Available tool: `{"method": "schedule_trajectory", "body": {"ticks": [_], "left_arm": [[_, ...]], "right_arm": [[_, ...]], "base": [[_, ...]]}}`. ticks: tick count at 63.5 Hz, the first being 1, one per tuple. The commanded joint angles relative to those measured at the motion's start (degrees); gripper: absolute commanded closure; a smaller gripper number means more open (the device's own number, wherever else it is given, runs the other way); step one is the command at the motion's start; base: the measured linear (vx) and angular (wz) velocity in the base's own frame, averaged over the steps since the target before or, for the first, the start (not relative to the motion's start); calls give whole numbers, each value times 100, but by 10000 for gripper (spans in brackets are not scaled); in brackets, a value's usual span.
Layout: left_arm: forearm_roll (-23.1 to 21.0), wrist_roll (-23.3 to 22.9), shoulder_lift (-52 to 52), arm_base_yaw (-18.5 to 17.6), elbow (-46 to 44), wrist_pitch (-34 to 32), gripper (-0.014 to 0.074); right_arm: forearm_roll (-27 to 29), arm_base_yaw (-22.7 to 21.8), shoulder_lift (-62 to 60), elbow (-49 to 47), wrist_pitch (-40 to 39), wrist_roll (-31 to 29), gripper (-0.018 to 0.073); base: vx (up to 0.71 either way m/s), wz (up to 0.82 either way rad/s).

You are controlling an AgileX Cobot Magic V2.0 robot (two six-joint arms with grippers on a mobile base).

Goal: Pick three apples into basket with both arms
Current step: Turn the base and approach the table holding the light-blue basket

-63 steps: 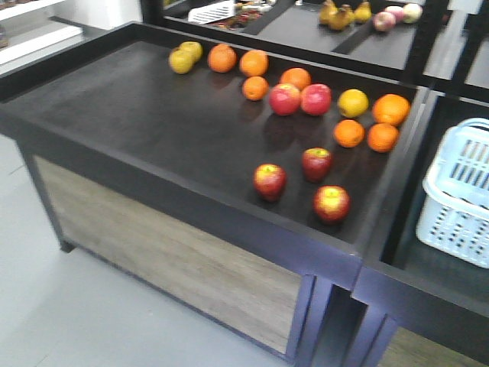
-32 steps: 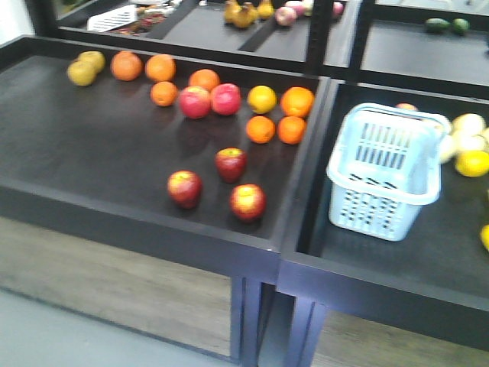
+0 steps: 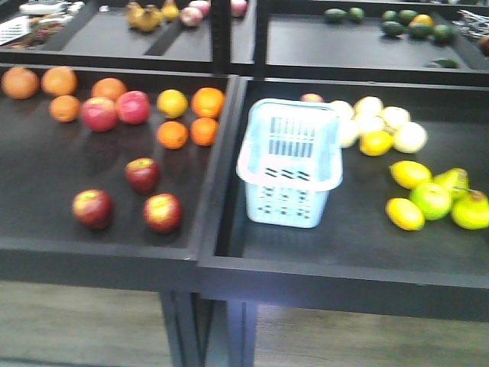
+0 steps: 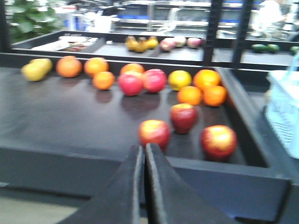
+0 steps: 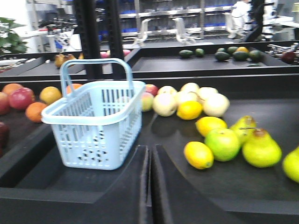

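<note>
Front-facing view: three dark apples (image 3: 143, 174) sit lower left, the basket (image 3: 284, 208) stands mid-frame in the neighbouring tray (image 3: 359, 233). Left gripper (image 4: 142, 156) and right gripper (image 5: 150, 156) both have jaws pressed together, empty.

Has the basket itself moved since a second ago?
No. The basket still sits just right of the tray divider; the whole view slid left, so the camera moved.

Front view looks down; both low wrist views share basket (image 5: 96, 126).
</note>
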Motion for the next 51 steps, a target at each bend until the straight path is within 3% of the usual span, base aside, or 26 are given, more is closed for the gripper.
{"method": "schedule_trajectory", "body": {"ticks": [1, 51], "left_arm": [[3, -49, -92, 7, 23, -403, 603], [3, -49, -92, 7, 23, -403, 603]], "right_arm": [[-57, -41, -77, 76, -426, -43, 564], [-57, -41, -77, 76, -418, -43, 564]], "base": [[4, -40], [8, -15]]}}
